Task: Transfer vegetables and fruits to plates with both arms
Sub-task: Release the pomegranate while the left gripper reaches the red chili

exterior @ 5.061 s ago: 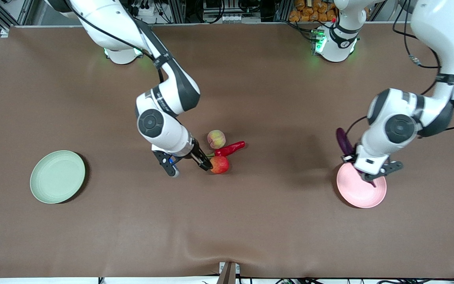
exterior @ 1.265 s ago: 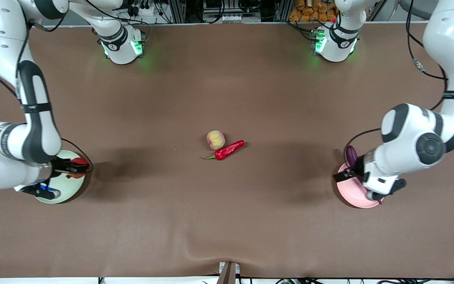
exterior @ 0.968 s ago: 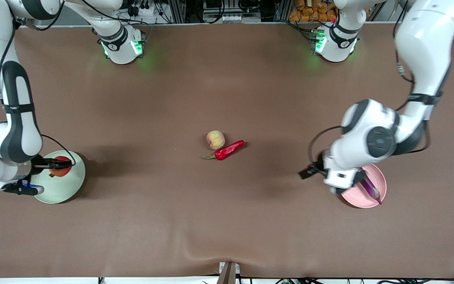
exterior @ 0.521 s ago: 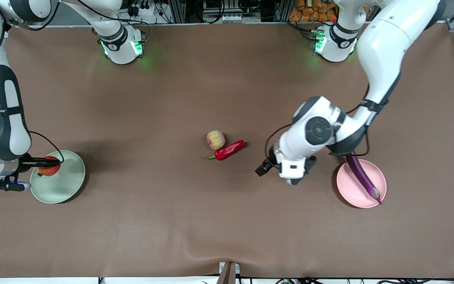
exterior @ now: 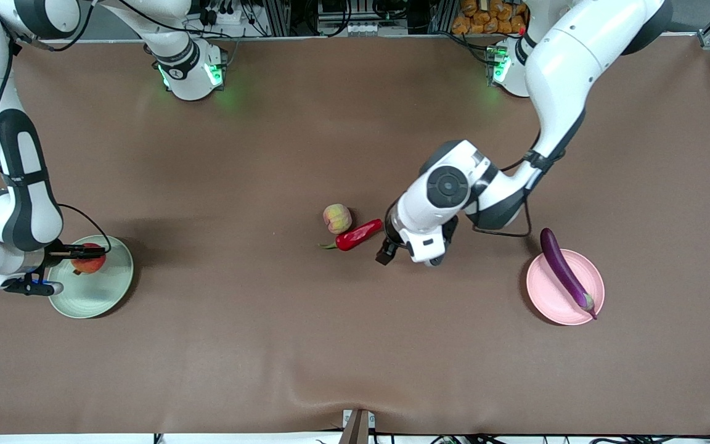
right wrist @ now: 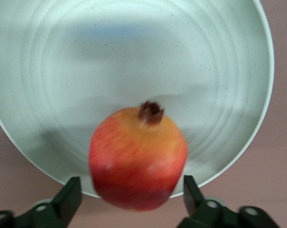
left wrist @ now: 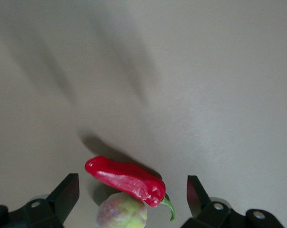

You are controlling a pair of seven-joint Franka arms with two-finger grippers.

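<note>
1. The right gripper (right wrist: 132,197) hangs over the green plate (exterior: 114,296), jaws spread wide, the red fruit (right wrist: 138,159) between them, held.
2. The left gripper (left wrist: 133,192), jaws wide and empty, is over the surface (exterior: 355,345) beside the chili pepper (left wrist: 127,178) and peach (left wrist: 122,211).
3. The eggplant (exterior: 564,271) lies on the pink plate (exterior: 543,302).

Eggplant (exterior: 564,272) on one plate (exterior: 589,306) toward the left arm's end of the table. Pomegranate (exterior: 88,260) over the second plate (exterior: 106,297) at the right arm's end. Between the plates, pepper (exterior: 359,234) touching peach (exterior: 337,217), slightly nearer the front camera.
</note>
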